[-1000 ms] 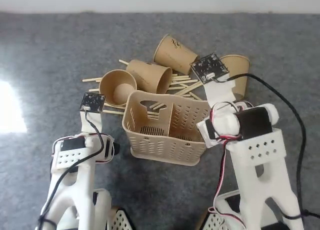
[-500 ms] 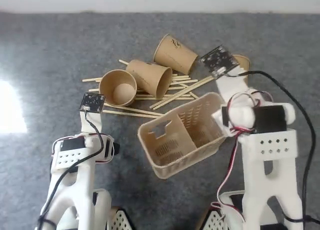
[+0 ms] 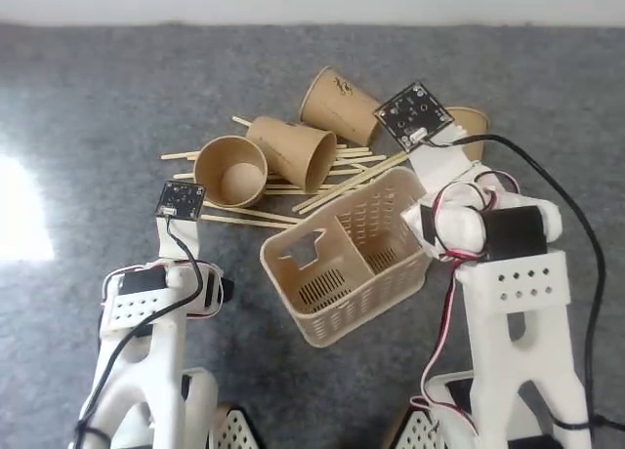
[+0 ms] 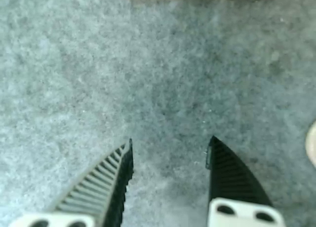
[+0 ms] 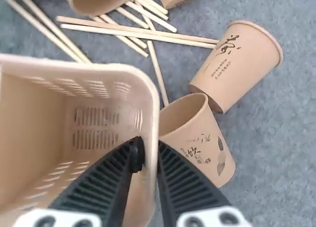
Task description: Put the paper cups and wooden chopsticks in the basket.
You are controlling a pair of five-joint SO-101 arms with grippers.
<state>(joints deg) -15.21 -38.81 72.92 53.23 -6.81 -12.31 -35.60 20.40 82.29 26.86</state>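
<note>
On grey table (image 3: 88, 98), beside scattered paper cups (image 3: 230, 172) and wooden chopsticks (image 3: 256, 216): right end effector (image 5: 145, 154) pinching basket (image 3: 337, 317) wall; left end effector (image 4: 170, 149) spread, hovering above table.

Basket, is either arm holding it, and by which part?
The right gripper holds the basket by its wall at the rim, one finger inside, one outside. The left gripper holds nothing.
</note>
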